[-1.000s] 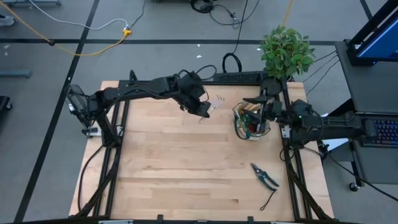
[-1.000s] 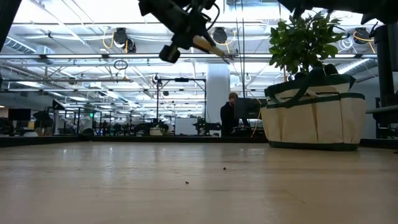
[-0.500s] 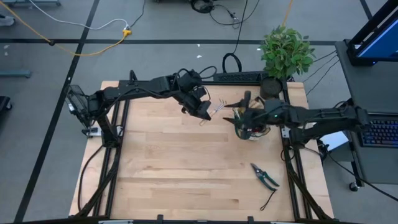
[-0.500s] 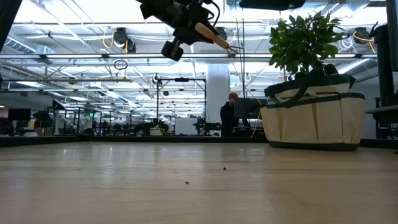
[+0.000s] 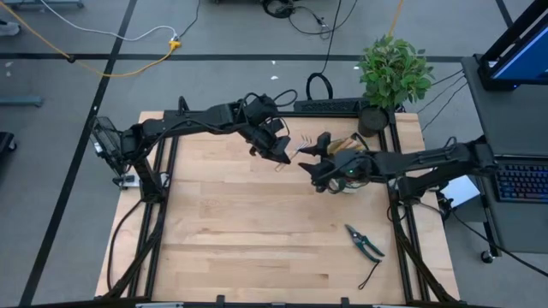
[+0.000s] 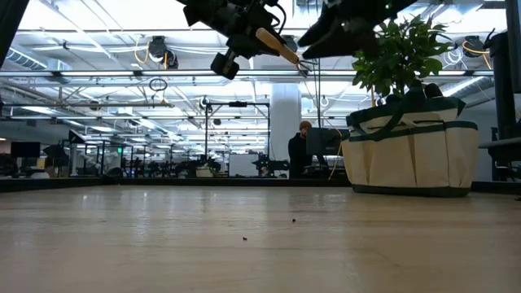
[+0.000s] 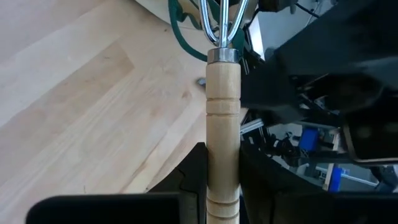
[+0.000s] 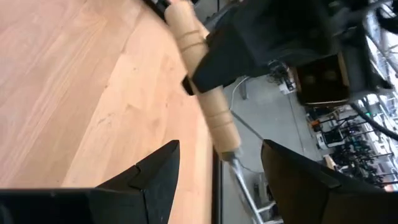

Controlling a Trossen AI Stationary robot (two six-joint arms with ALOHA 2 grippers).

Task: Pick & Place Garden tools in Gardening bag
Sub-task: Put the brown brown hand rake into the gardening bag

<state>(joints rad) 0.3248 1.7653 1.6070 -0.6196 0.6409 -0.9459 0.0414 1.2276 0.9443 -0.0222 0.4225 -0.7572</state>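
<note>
Right claw swung off the gardening bag, jaws wide, toward hand rake clamped in left claw; I read handover.

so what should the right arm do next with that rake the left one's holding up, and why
Probably ease the right gripper forward until its open fingers straddle the rake, then close. The left gripper holds the wooden handle in the air, tines toward the gardening bag, and the right gripper sits just short of it, so this looks like a handover.
</note>
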